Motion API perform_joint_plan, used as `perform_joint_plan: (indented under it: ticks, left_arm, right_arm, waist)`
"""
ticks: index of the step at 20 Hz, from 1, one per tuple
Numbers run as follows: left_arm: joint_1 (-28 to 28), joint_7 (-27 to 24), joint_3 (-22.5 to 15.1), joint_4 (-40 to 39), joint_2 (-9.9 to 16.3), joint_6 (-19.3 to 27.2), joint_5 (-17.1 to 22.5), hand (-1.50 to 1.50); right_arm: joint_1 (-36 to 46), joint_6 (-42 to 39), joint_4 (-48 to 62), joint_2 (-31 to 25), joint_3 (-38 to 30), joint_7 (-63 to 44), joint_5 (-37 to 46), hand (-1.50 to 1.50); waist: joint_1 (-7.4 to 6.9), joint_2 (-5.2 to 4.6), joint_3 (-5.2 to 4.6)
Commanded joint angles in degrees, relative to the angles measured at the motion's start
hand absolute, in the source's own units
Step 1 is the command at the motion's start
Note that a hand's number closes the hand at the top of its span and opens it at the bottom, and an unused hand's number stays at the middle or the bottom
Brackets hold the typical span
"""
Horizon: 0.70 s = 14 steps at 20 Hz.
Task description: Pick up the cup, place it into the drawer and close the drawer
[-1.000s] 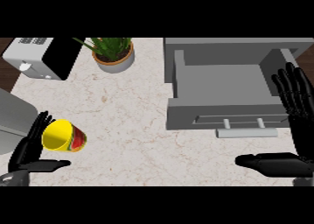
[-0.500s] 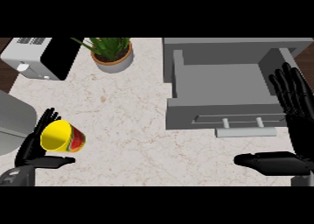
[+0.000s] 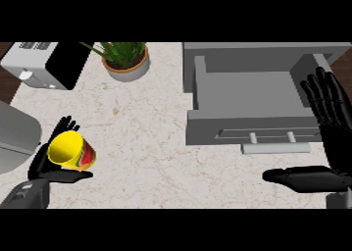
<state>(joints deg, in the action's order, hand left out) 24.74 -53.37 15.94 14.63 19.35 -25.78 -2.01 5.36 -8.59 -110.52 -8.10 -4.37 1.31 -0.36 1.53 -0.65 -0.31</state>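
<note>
The yellow cup (image 3: 68,148), with red and green on its side, tilts at the lower left of the counter, its mouth facing up. My left hand (image 3: 49,164) is open around it: fingers rise behind its far side and the thumb lies under it. The grey drawer (image 3: 243,93) stands pulled open at the upper right, its inside bare and its handle (image 3: 272,136) on the near front. At the right edge my right hand (image 3: 338,127) rests open, fingers straight up beside the drawer's right wall and thumb stretched left.
A white and black toaster (image 3: 41,63) sits at the back left with a potted plant (image 3: 124,59) beside it. A large grey rounded object (image 3: 8,137) borders the counter's left edge. A pale bar (image 3: 276,147), the handle, is fixed to the drawer's front.
My left hand has shifted a little right and moved in around the cup, which has tipped and moved slightly. The right hand and the drawer have stayed put.
</note>
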Motion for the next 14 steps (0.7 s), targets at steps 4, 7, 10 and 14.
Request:
perform_joint_plan:
  ticks: [4, 7, 10, 14]
  left_arm:
    - [-0.03, -6.19, -0.48, 1.21, -2.30, -13.53, 1.75, 1.50]
    - [-1.04, -6.79, -1.56, 1.86, -2.54, -16.39, 1.60, 1.50]
    - [1.08, -3.75, -0.73, 2.22, -4.99, -17.74, 3.92, 1.50]
    - [0.01, -5.36, 1.26, 2.70, -5.20, -15.63, 6.51, 1.50]
  right_arm:
    - [-1.43, -0.59, 0.49, 0.37, 0.72, 0.26, 0.03, -1.50]
    - [-1.19, -0.48, 1.19, 0.51, -0.37, 1.57, -0.73, -1.50]
    - [0.78, -0.68, 0.95, -0.62, -0.97, -0.54, -1.02, -1.50]
    - [2.14, -0.38, 2.10, -0.96, -1.88, -0.92, -1.21, -1.50]
  waist:
    - [-0.29, 0.19, 0.07]
    - [-0.16, 0.03, 0.03]
    - [-0.15, 0.10, 0.02]
    - [-0.51, 0.01, 0.03]
